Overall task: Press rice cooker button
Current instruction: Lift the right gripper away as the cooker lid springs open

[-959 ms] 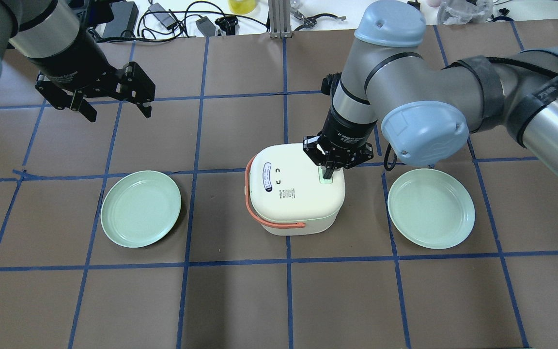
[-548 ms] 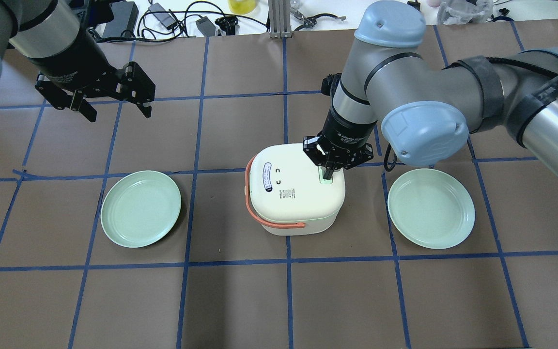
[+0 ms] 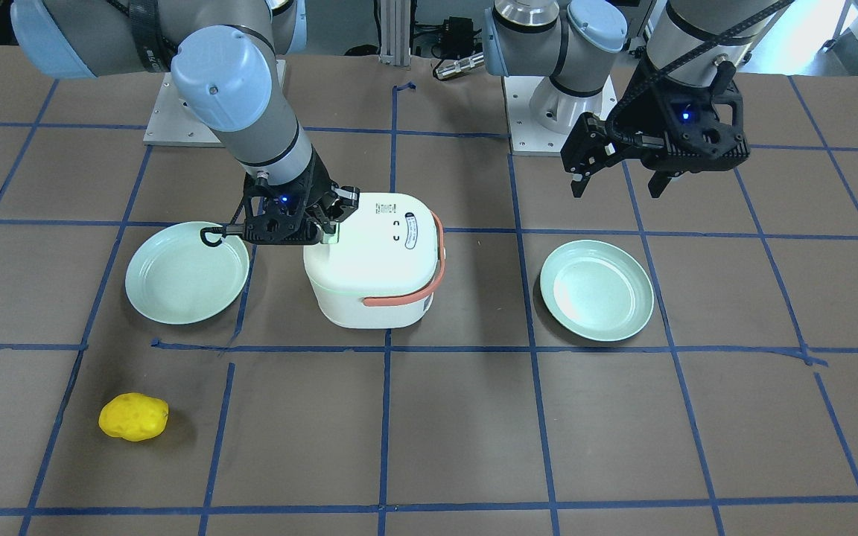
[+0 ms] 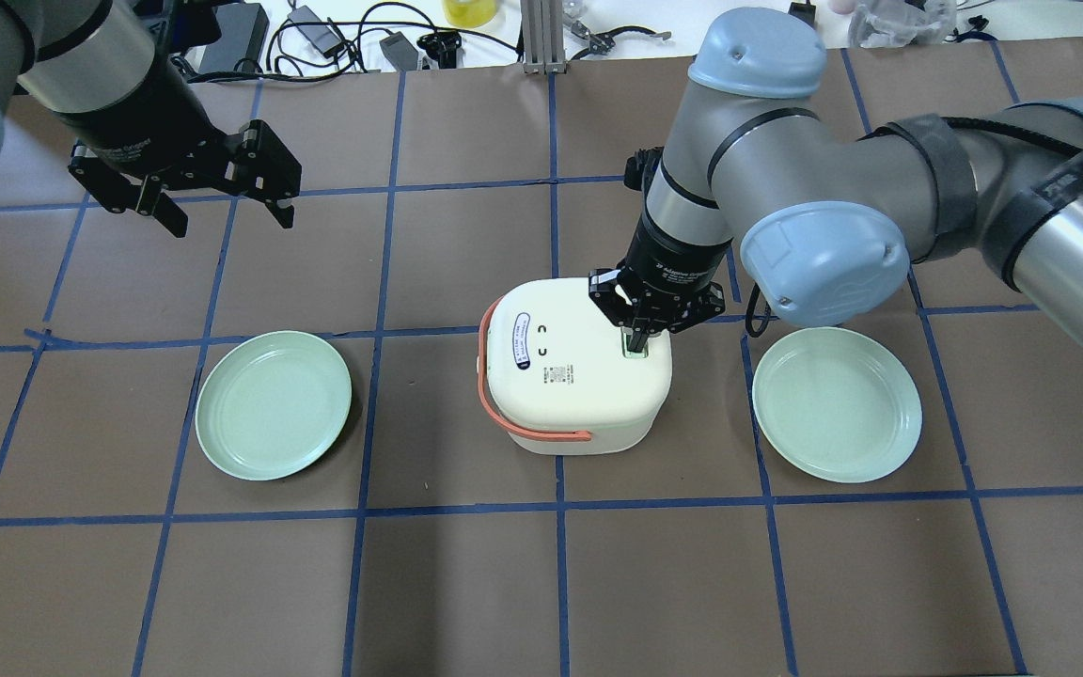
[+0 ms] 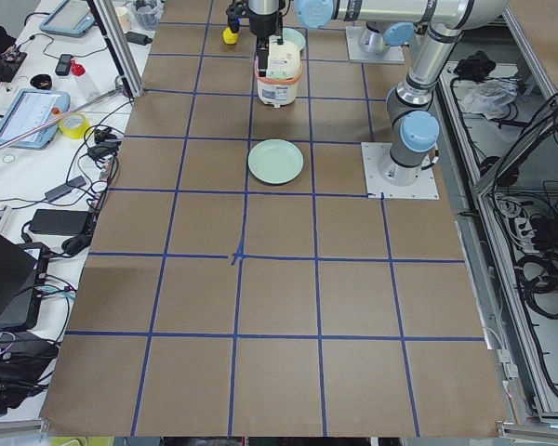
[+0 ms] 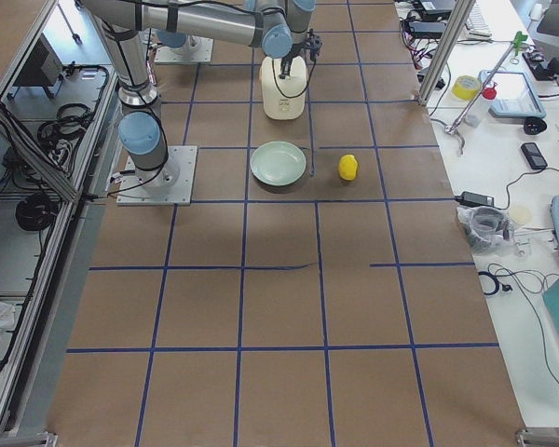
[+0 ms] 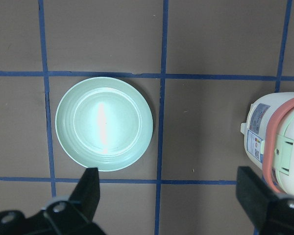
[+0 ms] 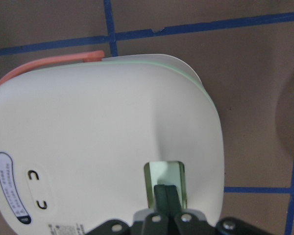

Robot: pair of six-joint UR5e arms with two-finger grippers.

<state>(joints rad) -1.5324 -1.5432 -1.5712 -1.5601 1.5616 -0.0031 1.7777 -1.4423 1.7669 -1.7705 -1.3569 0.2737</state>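
the right pincer points straight down with its two fingers brought together, closed on nothing. directly under it stands the rice cooker, white and upright on the surface. the closed tips sit in the pale green button, a small recessed window at the edge of the lid on the side nearest this pincer's arm. from the wrist view the tips lie inside the window's frame, though how hard they bear on it cannot be told.

away from the tips, across the lid, is an oval label, and past that the orange handle hangs folded down around the cooker's far side. a right-side plate, light green, lies flat just to the outer side of the right pincer, apart from the cooker. further out from that plate, toward the operators' edge, rests a yellow lump.

the left pincer hangs above the surface, well apart from the cooker, its fingers spread wide and holding nothing. below and ahead of it lies the left-side plate, and the cooker shows at the edge of its wrist view, off to one side of its fingers. blue tape lines cross the surface in a grid.
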